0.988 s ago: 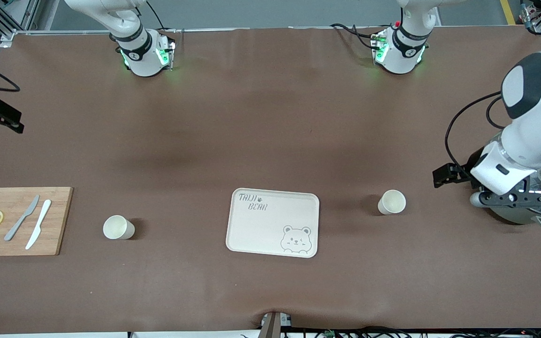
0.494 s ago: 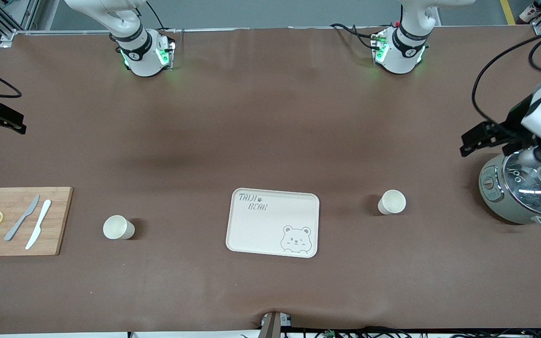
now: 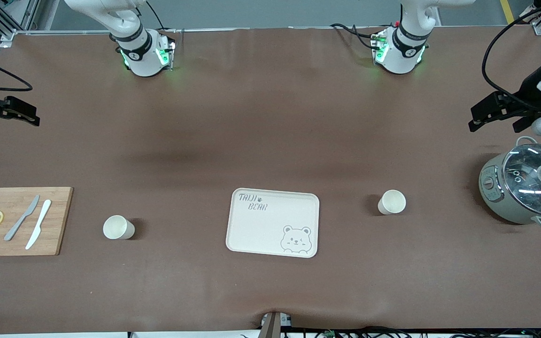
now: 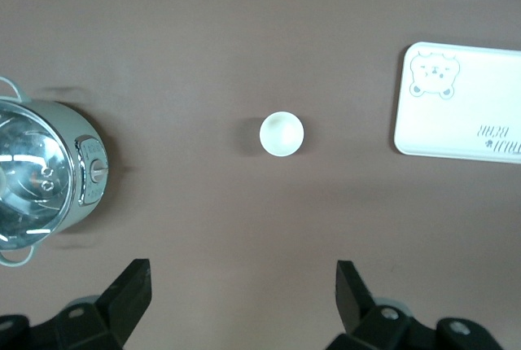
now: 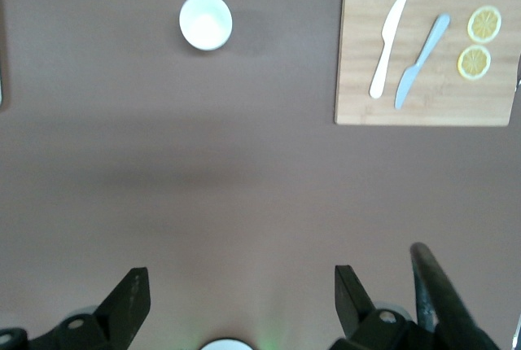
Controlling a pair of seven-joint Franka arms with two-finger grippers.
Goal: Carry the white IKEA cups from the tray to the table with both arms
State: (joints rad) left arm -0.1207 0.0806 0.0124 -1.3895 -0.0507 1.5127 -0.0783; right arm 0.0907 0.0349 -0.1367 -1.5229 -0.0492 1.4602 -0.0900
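two plain cream-white cups (image 3: 119,227) (image 3: 391,202) are seen upright on the brown table (image 3: 270,141), either side of the bear-printed tray (image 3: 273,222). both hands (image 3: 491,112) (image 3: 14,112) are held spread above the table ends.

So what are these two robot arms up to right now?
Nothing is being handled. Both cups already stand on the table, one toward the left arm's end, the other toward the right arm's, with the bare tray between them. The left claw and right claw hang open over the table's ends.
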